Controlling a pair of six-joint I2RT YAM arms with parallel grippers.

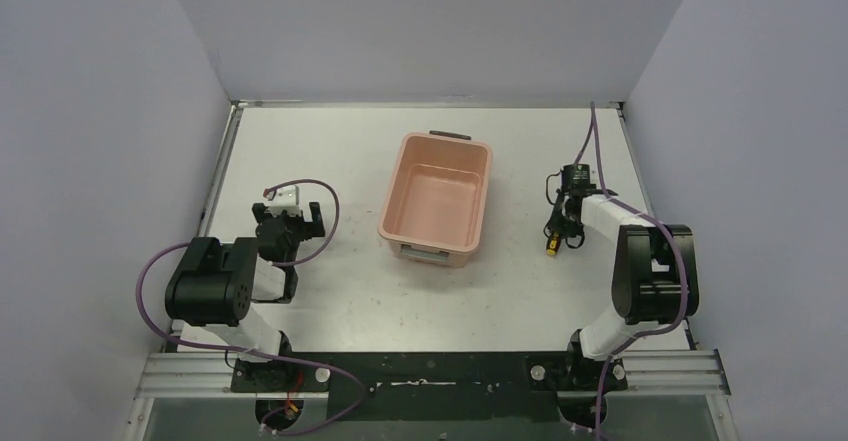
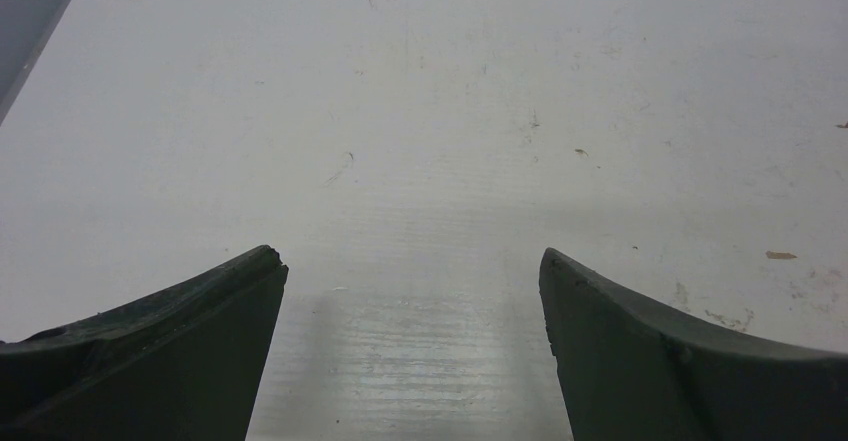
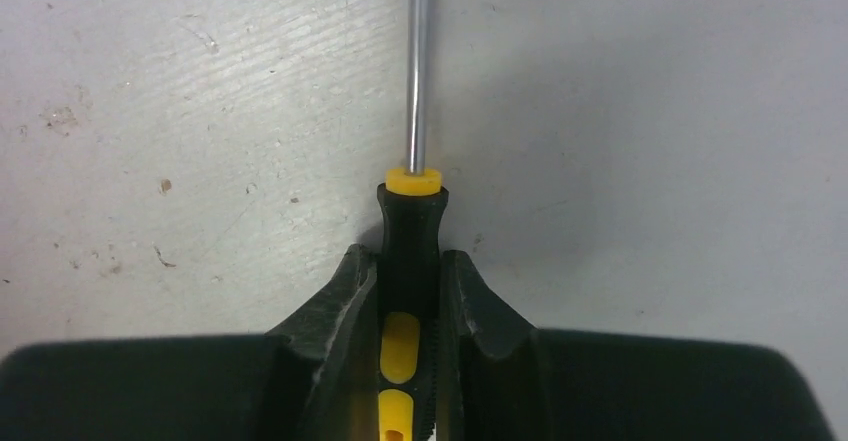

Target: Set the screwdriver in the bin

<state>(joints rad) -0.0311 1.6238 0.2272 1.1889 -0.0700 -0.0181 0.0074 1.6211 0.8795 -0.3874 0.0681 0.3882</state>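
The right gripper [image 3: 410, 266] has its jaws clamped on the black handle of the screwdriver [image 3: 411, 223]; the two fingers press on both sides of the handle, and yellow marks on the handle show between them; the thin metal shaft points away from the gripper, over the white table [image 1: 330, 151]; I cannot tell if the tool touches the surface or hangs a little above it. Seen from above, the screwdriver is to the right of the bin [image 1: 400, 187], apart from it and not inside. The bin stands in the middle of the table, pink, with its dark handle [image 1: 449, 134] on the far short end. The left gripper [image 2: 412, 263] is on the left side, well apart from the bin; its jaws are wide apart, with only bare table between them.
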